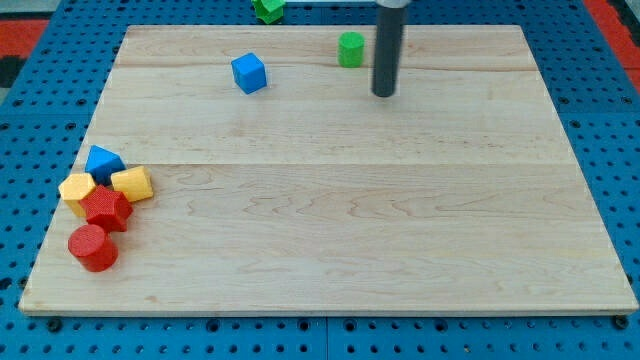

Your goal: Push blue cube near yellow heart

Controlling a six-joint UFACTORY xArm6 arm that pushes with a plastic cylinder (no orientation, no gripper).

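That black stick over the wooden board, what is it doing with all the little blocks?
It is a robot arm's rod. My tip rests near the view's top, right of the blue cube and just below the green cylinder, touching neither. The cube has to go near the yellow heart, which sits in the cluster at the view's left, so that push is not yet done.
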